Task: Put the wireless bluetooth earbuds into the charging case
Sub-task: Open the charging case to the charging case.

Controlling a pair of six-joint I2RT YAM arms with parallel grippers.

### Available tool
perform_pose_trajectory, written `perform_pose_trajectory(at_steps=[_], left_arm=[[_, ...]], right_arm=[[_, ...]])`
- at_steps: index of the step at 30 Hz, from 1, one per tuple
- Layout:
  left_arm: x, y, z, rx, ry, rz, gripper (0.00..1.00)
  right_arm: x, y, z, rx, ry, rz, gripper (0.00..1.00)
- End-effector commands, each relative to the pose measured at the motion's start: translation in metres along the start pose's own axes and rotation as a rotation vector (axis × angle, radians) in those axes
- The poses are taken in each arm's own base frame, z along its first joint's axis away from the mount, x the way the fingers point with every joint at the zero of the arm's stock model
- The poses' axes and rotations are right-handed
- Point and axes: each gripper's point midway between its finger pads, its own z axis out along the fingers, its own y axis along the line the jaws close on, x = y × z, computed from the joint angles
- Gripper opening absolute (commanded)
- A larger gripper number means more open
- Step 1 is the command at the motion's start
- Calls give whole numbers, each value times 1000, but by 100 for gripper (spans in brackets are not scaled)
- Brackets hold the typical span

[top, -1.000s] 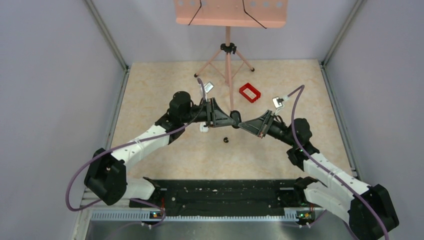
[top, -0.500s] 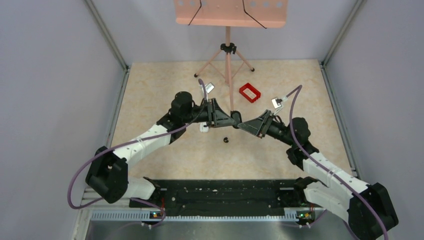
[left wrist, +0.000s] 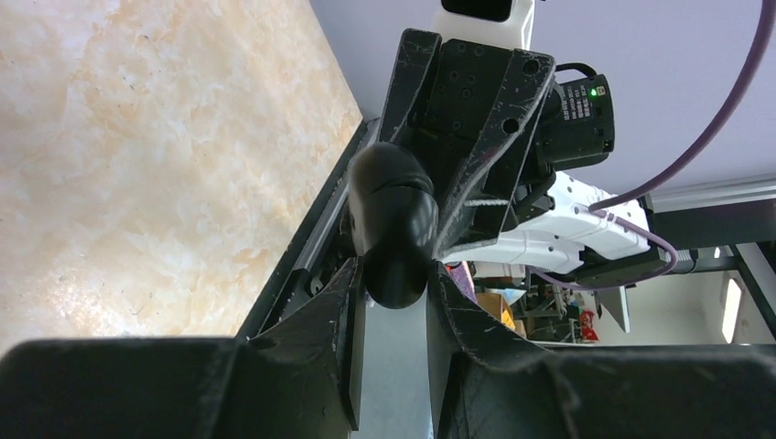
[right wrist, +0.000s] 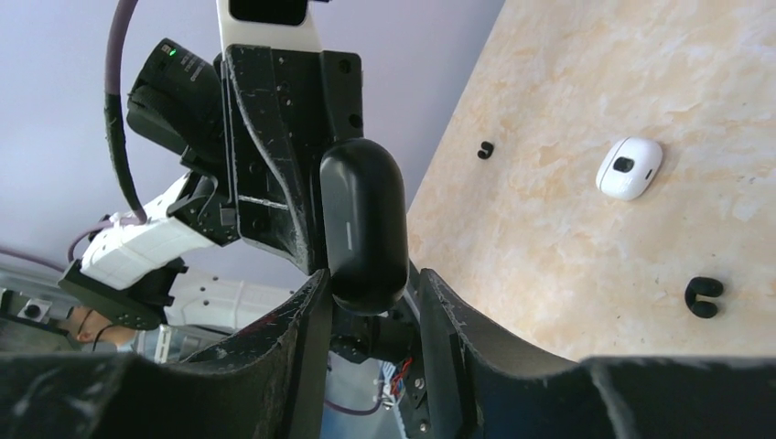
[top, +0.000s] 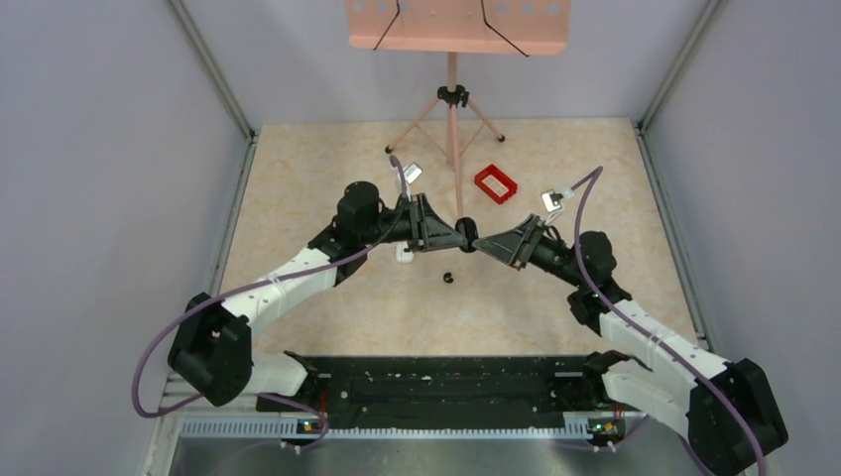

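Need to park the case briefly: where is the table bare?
Bare: the wide near strip between the earbud and the arm bases; also the right side, between the red frame and the wall. Crowded: the centre, where left end effector grips the charging case and right end effector is part open around its end, by the white object.

Bright, even light; foreground perhaps soft

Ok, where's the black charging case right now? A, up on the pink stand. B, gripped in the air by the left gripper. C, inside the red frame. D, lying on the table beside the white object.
B: the charging case is pinched at one end by the left gripper, with the right gripper part open at the other, raised off the table.
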Motion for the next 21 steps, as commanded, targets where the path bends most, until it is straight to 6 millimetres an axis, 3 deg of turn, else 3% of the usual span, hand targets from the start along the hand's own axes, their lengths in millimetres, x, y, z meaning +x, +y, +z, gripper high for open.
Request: perform_pose_trajectory(at_steps=[1,11,18,21], left_arm=[[3,-40,-12,115,9,98,0],[3,-36,-14,96,7,96,0],[8,-3,-26,-14,3,33,0],[11,14,-38,-75,-5,4,0]], right_arm=[[-15,-17,-5,68,-86,-4,37],[-16,-17,-8,83,-85,-12,48],[-23,-8,-18,129,-98,-114,57],[-24,-16,-22,201,-73,-170,58]])
